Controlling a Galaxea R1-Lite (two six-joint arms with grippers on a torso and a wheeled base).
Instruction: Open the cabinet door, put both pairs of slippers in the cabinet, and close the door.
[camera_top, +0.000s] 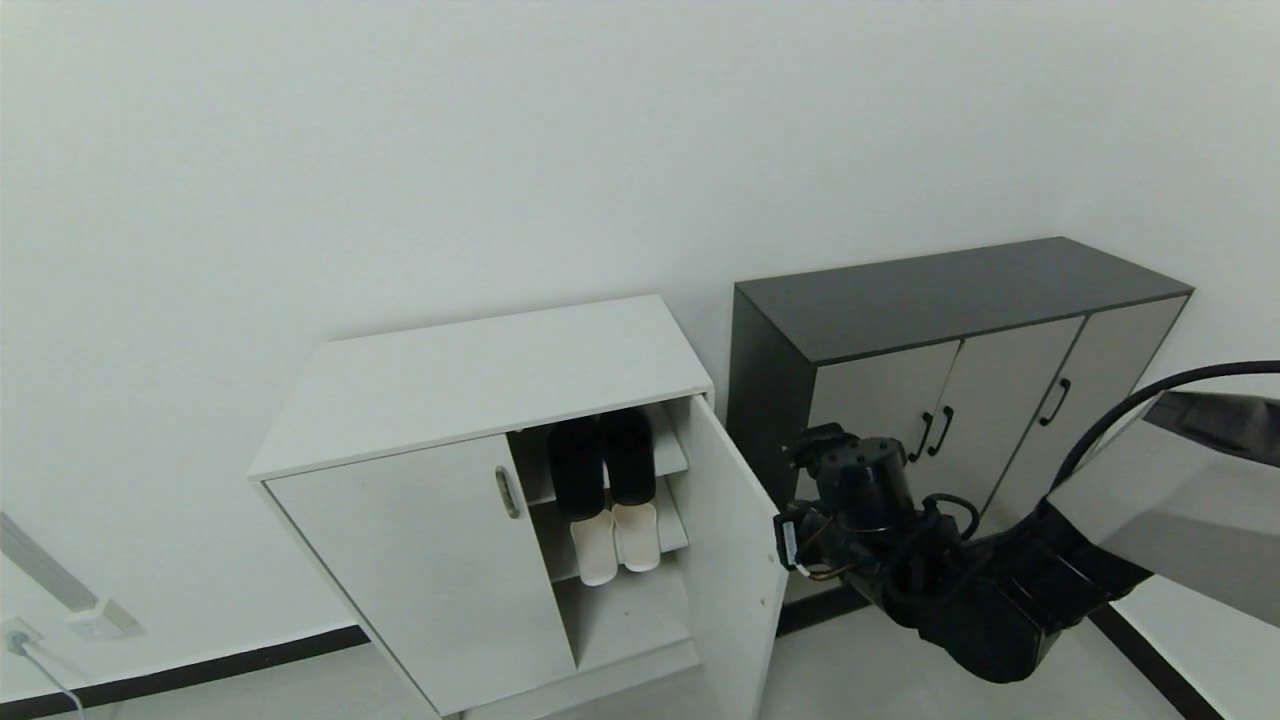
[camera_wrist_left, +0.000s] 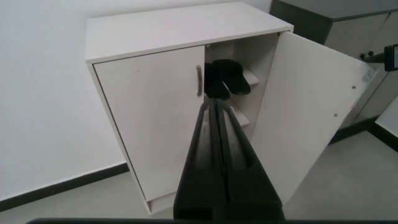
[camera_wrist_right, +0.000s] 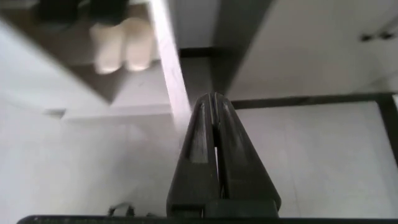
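Note:
The white cabinet (camera_top: 480, 375) stands against the wall with its right door (camera_top: 725, 560) swung open and its left door (camera_top: 430, 570) closed. A black pair of slippers (camera_top: 600, 465) sits on the upper shelf, and a white pair of slippers (camera_top: 615, 540) lies on the shelf below. My right arm (camera_top: 860, 500) hangs just outside the open door. In the right wrist view my right gripper (camera_wrist_right: 214, 101) is shut and empty, its tip by the door's edge (camera_wrist_right: 171, 74). My left gripper (camera_wrist_left: 214, 104) is shut and empty, facing the black slippers (camera_wrist_left: 229, 74) from in front of the cabinet.
A dark cabinet (camera_top: 950, 300) with grey doors stands right of the white one, close behind my right arm. A wall socket and cable (camera_top: 20, 640) are at the far left. Light floor (camera_top: 880, 680) lies in front of both cabinets.

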